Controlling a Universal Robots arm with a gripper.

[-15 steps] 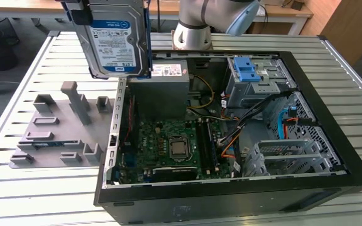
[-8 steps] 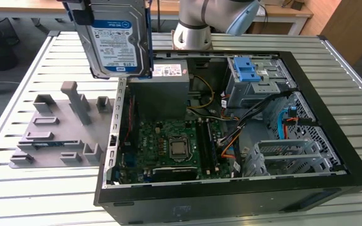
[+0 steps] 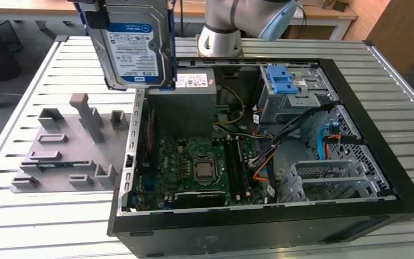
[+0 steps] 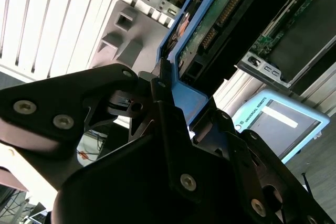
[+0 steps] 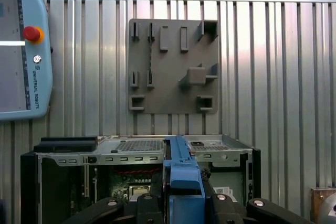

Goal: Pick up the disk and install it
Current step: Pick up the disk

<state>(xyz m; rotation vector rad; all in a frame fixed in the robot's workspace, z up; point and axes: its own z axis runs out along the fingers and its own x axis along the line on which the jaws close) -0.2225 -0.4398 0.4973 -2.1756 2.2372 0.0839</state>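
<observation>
Arm [image 3: 220, 33]: 1, grey joints, pale blue cap, upright | Gripper [image 5: 182, 190]: 1, black, raised | Fingers [image 4: 167, 124]: 2, clamped on opposite sides of the disk [image 3: 136, 46] | Load: disk held edge-on in both wrist views

The arm [image 3: 218, 29] has silver-grey tubular links with light-blue joint caps. The pincer [image 4: 184, 98] uses black linkage plates with round silver screws.
</observation>
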